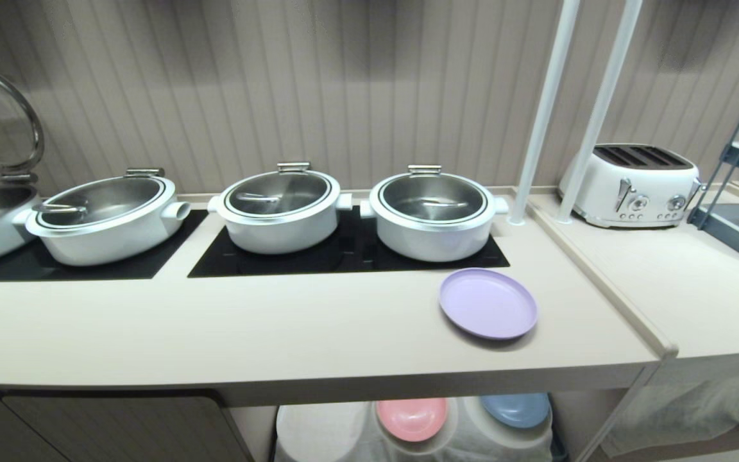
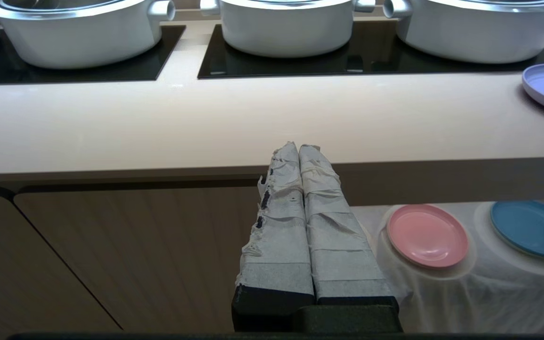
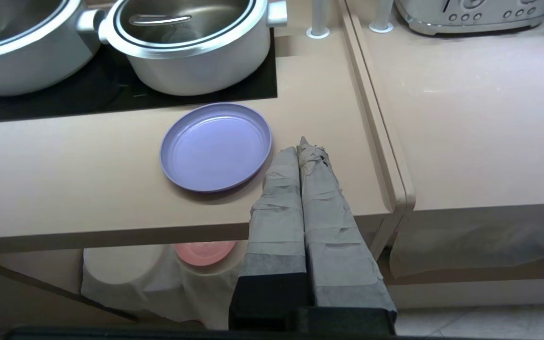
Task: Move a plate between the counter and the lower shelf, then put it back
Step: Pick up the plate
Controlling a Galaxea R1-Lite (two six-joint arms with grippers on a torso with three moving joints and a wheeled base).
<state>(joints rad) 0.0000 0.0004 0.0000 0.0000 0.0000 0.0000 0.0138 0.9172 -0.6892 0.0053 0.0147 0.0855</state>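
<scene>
— Where is the plate (image 3: 216, 147) found?
— Flat on the counter (image 3: 64, 189), before the right-hand pot (image 3: 191, 42).
— And the claws?
— The right claw (image 3: 302, 144) is pressed closed, empty, just beside the rim; a grasp is judged pending. The left claw (image 2: 299, 148) is closed, parked.

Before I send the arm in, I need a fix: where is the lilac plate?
In the head view the plate lies flat on the counter, right of centre, just in front of the rightmost pot.
</scene>
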